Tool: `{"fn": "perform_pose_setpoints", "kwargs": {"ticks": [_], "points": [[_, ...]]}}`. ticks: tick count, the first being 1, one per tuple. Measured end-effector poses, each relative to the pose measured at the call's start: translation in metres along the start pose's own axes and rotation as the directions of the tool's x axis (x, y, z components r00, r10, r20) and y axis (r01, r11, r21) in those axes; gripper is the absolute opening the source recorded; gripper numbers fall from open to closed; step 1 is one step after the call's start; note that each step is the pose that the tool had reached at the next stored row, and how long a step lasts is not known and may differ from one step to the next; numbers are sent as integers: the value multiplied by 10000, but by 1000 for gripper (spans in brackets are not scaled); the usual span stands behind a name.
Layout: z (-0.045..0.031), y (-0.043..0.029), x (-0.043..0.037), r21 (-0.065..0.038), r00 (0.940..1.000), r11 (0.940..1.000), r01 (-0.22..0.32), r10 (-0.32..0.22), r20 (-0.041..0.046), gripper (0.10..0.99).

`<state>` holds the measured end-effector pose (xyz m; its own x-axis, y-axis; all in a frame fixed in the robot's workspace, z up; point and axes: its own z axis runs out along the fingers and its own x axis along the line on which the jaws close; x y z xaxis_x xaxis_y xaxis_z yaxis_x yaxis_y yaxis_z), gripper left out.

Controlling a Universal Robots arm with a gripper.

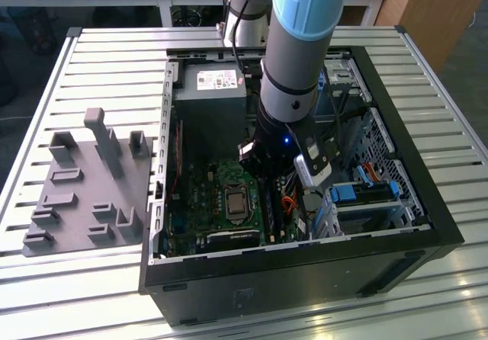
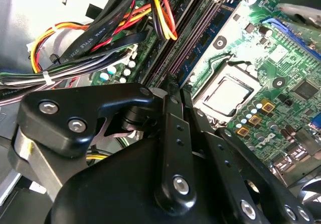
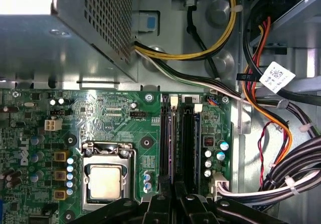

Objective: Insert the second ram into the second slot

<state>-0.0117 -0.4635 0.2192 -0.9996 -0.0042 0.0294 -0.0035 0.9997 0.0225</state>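
Hovering over the motherboard's memory slots (image 3: 186,143), the end effector (image 3: 173,200) looks clenched; insertion step underway, pressing squarely down is what's needed.

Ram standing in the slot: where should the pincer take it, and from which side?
Probably its upper long edge, pinched across the thin faces, coming straight down: the ram stands on edge in the board, and cables run along one side.

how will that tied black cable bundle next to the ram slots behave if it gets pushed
Probably floppy: the cable bundle hangs in loose curves, so it should bend aside. It likely springs back somewhat, since a white tie binds the wires together.
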Motion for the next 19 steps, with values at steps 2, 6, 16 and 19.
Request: {"fn": "perform_pose_setpoints", "kwargs": {"ticks": [2, 6, 16, 19], "points": [[3, -1, 0, 1, 10000, 10000, 1, -1, -4, 137], [22, -1, -4, 1, 10000, 10000, 0, 0, -37, 137], [22, -1, -10, -4, 10000, 10000, 0, 0, -52, 137], [17, -1, -10, -3, 10000, 10000, 0, 0, -53, 137]]}}
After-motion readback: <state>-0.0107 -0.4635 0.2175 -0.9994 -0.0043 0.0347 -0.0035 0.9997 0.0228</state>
